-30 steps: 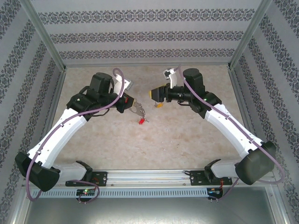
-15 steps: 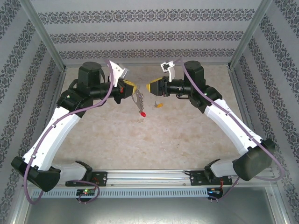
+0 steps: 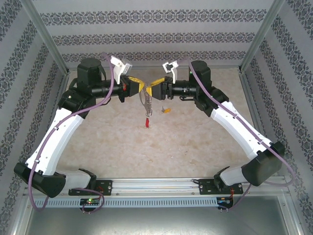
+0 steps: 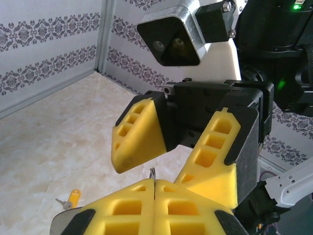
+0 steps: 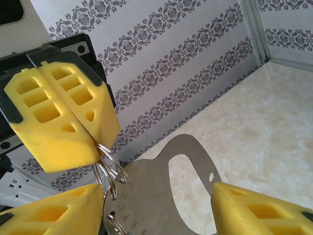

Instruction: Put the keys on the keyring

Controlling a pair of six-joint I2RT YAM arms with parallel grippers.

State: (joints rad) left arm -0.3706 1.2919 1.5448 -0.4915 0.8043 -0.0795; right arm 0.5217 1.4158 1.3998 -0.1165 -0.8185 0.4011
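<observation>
We find both arms raised over the far half of the table [image 3: 195,142], their tips facing each other closely.

Left gripper [image 3: 140,88]: its yellow fingers [image 5: 58,122] are pressed together, clamped on the wire rings [image 5: 108,166] at the top of the keyring [image 3: 146,104]. The keyring hangs from this grip, clear of the table. Its red tag [image 3: 147,122] dangles at the bottom, well above the surface.

Right gripper [image 3: 152,90]: its fingers [image 5: 264,210] stand apart. The right wrist camera shows the flat grey metal plate [image 5: 161,196] of the keyring lying between them. One finger is at the plate's edge beside the rings, and the other is at the opposite edge. We cannot tell whether either finger touches the plate.

The key [image 3: 166,110], with its yellow tag [image 4: 73,198], lies flat on the table just right of the hanging keyring and below the right gripper. It is apart from both grippers and not on the keyring.
</observation>
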